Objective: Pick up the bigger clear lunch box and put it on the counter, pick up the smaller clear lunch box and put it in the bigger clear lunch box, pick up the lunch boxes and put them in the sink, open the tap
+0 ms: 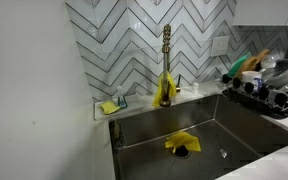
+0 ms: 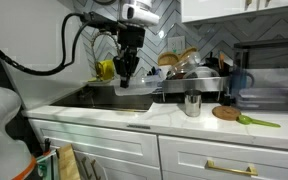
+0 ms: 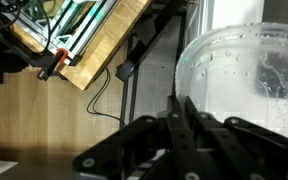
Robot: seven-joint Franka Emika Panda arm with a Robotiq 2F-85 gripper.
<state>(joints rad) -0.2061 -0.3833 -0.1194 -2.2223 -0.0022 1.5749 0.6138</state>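
Left of centre in an exterior view, we see the gripper (image 2: pixel 126 78) hanging at the edge of the sink (image 2: pixel 96 98) beside the white table (image 2: pixel 134 118). Its jaws are drawn narrow around the wall of the bigger clear lunch box (image 2: pixel 136 93), held beneath it; whether the box touches the table we cannot tell. Further right stands a steel cup (image 2: pixel 192 104). From the wrist, we see dark fingers (image 3: pixel 174 130) pinching the tub's rim.
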